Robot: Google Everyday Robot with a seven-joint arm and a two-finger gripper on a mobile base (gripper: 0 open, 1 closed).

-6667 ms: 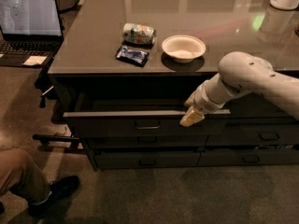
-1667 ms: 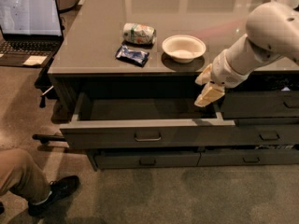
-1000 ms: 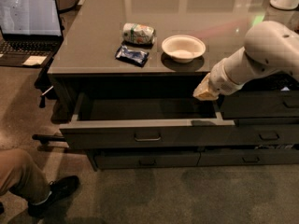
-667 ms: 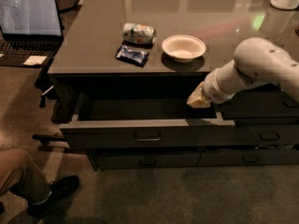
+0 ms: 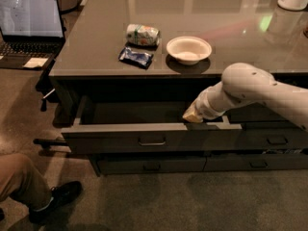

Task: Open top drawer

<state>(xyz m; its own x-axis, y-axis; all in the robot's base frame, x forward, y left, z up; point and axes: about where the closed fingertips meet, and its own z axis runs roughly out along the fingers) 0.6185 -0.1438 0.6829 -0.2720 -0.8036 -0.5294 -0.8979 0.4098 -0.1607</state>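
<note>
Looking at the camera view, you see the top drawer (image 5: 110, 136) standing open beneath the dark counter (image 5: 96, 47), its wide grey front projecting toward the near side and its dim interior exposed behind it. 1 small bar handle (image 5: 152, 142) sits at the centre of that front.

Your gripper (image 5: 192, 115) is low at the drawer's right end, its pale tip just behind the upper edge of the front panel. It is partly open; you cannot tell whether it touches the drawer. The white arm (image 5: 250, 88) runs from it up and away to the right, crossing in front of the counter's edge.

Below the open drawer you have 2 shallower drawer fronts, the left lower drawer (image 5: 151, 166) and the right lower drawer (image 5: 258, 164). Another closed front, the right drawer (image 5: 277, 140), sits level with the open one.

On the counter, a white bowl (image 5: 188, 49) stands near the front edge. A can (image 5: 142, 34) lies on its side to its left, with a dark packet (image 5: 136, 57) just in front of the can. An open laptop (image 5: 30, 25) sits far left, and a person's shoe (image 5: 53, 198) rests on the floor at the near left.
</note>
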